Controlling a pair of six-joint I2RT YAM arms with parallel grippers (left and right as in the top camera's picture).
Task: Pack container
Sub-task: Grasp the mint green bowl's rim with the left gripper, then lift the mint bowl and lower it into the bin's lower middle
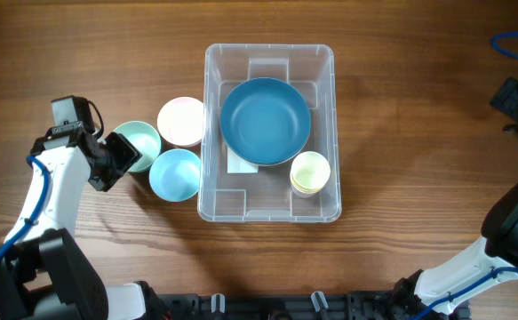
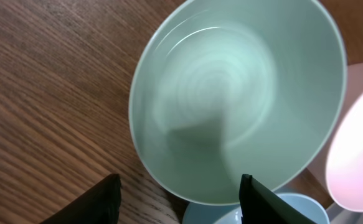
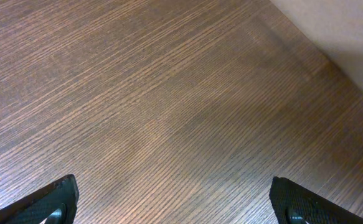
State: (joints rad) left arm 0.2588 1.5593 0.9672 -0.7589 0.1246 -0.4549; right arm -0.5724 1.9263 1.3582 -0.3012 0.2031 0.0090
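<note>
Left of the container point(image 1: 210, 107), which sits mid-table with a blue bowl point(image 1: 265, 122) inside, my left gripper point(image 2: 180, 186) gapes wide and empty at the mint bowl point(image 2: 231, 87). I'd ease one finger over the near rim, then pinch squarely. My right gripper point(image 3: 174, 190) is spread too, holding nothing

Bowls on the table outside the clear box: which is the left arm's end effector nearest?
The mint-green bowl, leftmost of three; the open left end effector is at its rim. The pink bowl and light-blue bowl sit farther right.
</note>
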